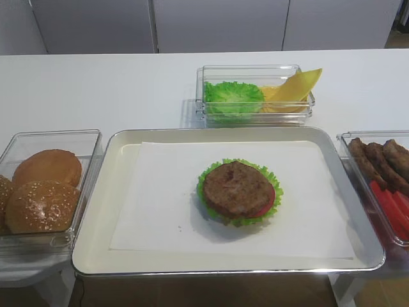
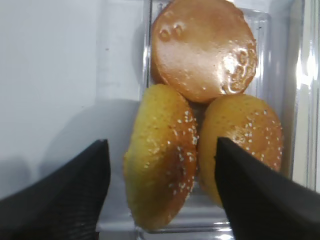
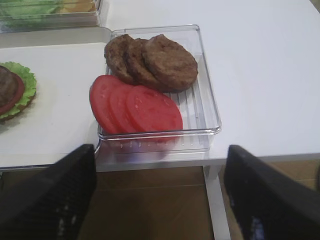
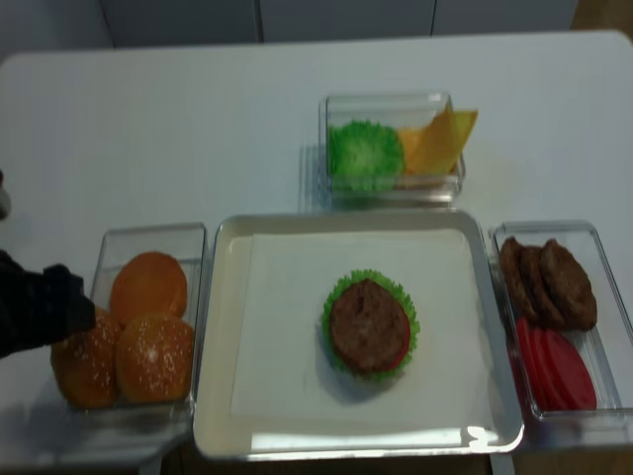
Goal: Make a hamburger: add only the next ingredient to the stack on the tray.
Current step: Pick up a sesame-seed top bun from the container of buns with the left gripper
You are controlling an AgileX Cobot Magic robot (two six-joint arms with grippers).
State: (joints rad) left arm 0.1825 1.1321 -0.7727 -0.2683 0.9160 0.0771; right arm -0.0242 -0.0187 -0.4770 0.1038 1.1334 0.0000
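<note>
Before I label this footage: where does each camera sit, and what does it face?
Exterior high: front of table, facing the tray and burger stack; no robot visible.
Realsense: overhead, same tray; left arm at the edge.
Left wrist: above the bun tub, open left hand framing the seeded bun.
Right wrist: over patties and tomatoes; open right hand.
Shared: both high views show the stack.

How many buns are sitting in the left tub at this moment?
3. A smooth seedless bun lies at the tub's far end; two seeded buns sit at the near end, one nearer the tray, one on the outer side. More hidden underneath seems unlikely.
</note>
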